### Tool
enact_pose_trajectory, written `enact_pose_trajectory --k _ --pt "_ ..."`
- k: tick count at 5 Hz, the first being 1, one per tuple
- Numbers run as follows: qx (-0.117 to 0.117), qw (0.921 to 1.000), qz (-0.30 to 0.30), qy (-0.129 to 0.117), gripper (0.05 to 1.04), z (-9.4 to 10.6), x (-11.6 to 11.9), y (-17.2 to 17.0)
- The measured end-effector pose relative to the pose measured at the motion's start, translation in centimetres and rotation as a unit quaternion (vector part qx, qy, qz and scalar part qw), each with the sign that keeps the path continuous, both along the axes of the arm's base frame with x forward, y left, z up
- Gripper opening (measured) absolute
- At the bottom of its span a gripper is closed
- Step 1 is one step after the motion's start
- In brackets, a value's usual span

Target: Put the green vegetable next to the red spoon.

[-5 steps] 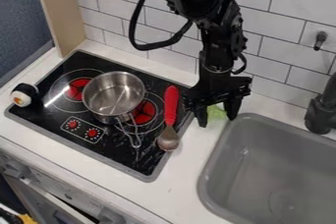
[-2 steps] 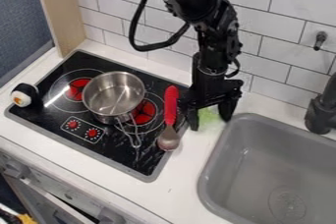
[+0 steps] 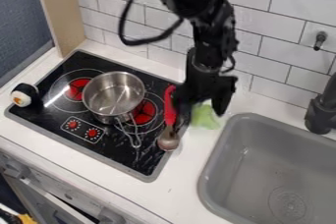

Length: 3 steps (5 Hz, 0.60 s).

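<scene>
The green vegetable (image 3: 207, 119) was seen on the strip of worktop (image 3: 190, 169) between the hob (image 3: 125, 156) and the sink (image 3: 253, 179), close to the right of the red spoon (image 3: 169, 106). It was framed by the end effector (image 3: 201, 115), whose fingers were spread, one to either side; whether it was touched by either could not be told. With one finger set between spoon and vegetable, a narrow gap was kept, presumably so that the spoon would not be pushed.

The spoon was laid along the hob's right edge, its bowl turned towards the front, so a long side was offered for the vegetable to be set beside. The pan (image 3: 111, 95) was well out of the way. The placing was judged all but done; a straight lift seemed called for, as the spoon's handle could be caught by a sideways one.
</scene>
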<state>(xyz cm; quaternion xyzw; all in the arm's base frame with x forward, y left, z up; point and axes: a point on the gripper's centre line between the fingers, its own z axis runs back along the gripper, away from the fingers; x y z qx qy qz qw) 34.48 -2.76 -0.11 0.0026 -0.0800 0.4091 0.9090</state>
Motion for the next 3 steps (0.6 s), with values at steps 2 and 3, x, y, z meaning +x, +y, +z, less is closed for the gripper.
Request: enact_pose_trajectory --k 2,3 --pt "-0.011 0.9963 0.007 -0.085 1.000 6.4 -0.7 0.7" --pt "-0.011 0.9959 0.012 -0.089 1.000 6.6 -0.7 1.0"
